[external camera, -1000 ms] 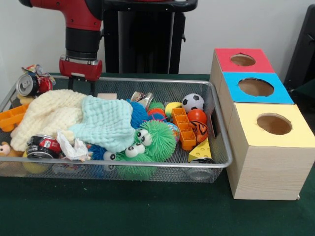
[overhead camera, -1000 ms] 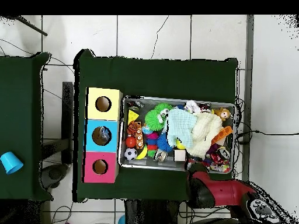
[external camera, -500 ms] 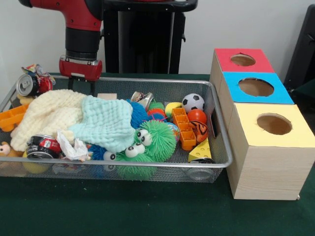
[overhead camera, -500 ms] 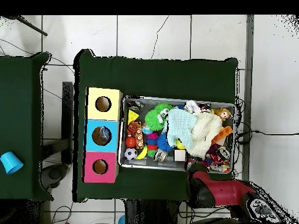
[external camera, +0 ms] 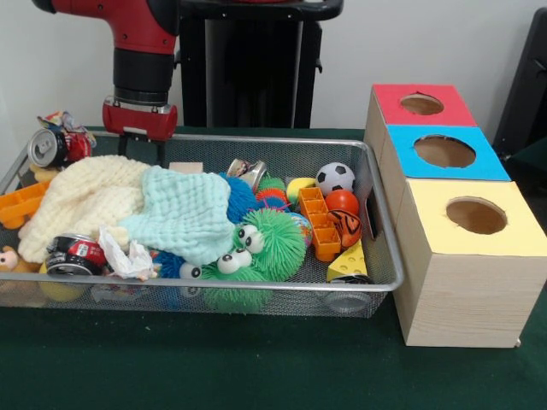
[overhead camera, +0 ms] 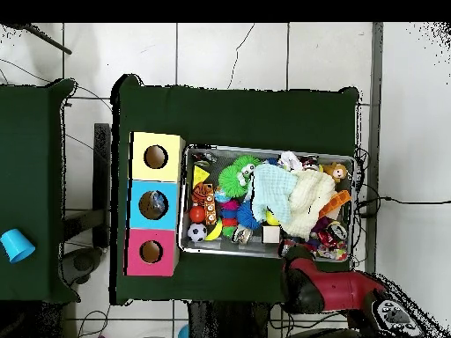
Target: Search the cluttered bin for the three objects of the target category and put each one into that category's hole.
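Note:
A wire mesh bin [external camera: 380,213] [overhead camera: 269,253] holds a jumble. In it lie a cream knitted cloth [external camera: 81,198], a mint cloth [external camera: 188,213], green fuzzy toys with eyes [external camera: 256,248], a soccer ball [external camera: 335,177], an orange ball [external camera: 342,202], orange blocks [external camera: 318,222], a cheese wedge [external camera: 349,261] and crushed cans [external camera: 75,254] [external camera: 47,147]. Beside the bin stands a row of boxes with holes, topped red [external camera: 421,104], blue [external camera: 444,152] and yellow [external camera: 475,215]. My gripper [external camera: 142,147] [overhead camera: 295,255] hangs open and holds nothing, just inside the bin's far rim, above the cream cloth's side.
A small wooden block [external camera: 185,167] and another can [external camera: 248,171] lie at the bin's far wall. The table carries a dark green cloth [external camera: 256,359]. In the overhead view a blue cup [overhead camera: 14,245] stands on a separate table at the left.

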Robot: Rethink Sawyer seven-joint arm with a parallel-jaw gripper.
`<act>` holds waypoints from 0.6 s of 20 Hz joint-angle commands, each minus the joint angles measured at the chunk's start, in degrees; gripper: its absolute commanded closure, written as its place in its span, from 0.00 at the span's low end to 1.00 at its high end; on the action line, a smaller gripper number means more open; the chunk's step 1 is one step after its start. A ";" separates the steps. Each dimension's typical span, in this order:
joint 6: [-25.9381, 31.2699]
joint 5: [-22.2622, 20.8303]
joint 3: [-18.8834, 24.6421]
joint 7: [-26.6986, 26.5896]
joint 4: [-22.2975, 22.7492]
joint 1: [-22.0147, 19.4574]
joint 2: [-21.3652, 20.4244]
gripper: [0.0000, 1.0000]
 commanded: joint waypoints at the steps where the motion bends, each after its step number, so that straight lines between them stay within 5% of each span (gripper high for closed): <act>1: 4.67 -2.31 6.39 0.85 -9.78 -1.71 7.79 0.00; 11: 4.59 -2.06 5.90 0.90 -9.88 -1.28 7.81 0.00; 12: 4.33 -1.98 5.77 1.05 -9.88 -1.20 7.86 1.00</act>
